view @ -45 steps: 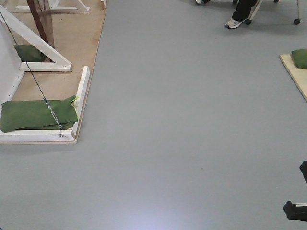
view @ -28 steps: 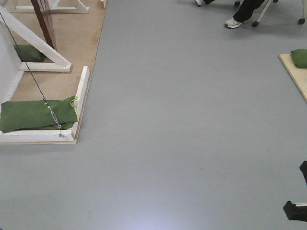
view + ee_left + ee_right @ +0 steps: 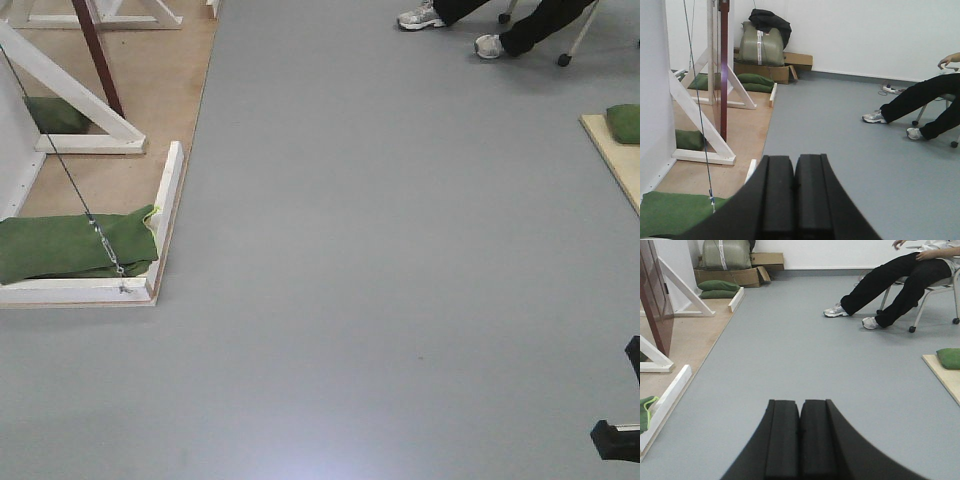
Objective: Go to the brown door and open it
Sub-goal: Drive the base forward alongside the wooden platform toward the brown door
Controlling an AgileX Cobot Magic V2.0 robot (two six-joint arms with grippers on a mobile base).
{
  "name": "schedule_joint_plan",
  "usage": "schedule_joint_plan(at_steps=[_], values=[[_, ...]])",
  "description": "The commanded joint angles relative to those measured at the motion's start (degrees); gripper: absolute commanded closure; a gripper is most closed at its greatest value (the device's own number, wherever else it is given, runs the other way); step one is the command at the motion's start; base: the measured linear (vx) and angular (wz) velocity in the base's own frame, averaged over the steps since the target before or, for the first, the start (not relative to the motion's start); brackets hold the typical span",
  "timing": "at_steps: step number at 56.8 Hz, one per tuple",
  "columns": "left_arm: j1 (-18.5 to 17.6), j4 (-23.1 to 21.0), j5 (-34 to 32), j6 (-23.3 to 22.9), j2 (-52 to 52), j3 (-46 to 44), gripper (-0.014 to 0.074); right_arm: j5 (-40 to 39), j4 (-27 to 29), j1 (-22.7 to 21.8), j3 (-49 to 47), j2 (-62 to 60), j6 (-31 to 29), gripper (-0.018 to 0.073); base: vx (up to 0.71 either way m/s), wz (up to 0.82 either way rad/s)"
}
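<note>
Two snags between you and brown door. It stands far left on plywood platform, inside white frame, handle out of sight. Low white rail, green sandbag and thin stay wire guard that corner; turn too tight and base likely clips them. Left jaws and right jaws both pressed together, empty, so open one before reaching for handle. Seated person's feet lie ahead across grey floor; overshoot risks them.

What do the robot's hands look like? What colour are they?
Both look alike. The left gripper and the right gripper are matte black. Each has two flat, rectangular finger pads on sides that curve outward toward the base. No cables, stickers or markings show on either one.
</note>
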Motion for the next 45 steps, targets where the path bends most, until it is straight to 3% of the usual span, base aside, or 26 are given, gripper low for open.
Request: schedule_joint_plan(at_steps=[1, 45], values=[[-0.3, 0.1, -4.5, -0.2, -0.7, -1.0, 0.0603, -4.7, -0.5, -0.1, 0.3, -0.4, -0.5, 0.0559, 0.10, -0.01], [-0.3, 0.1, -4.5, -0.2, -0.7, -1.0, 0.0603, -4.7, -0.5, -0.1, 0.3, -0.4, -0.5, 0.0559, 0.18, 0.02]])
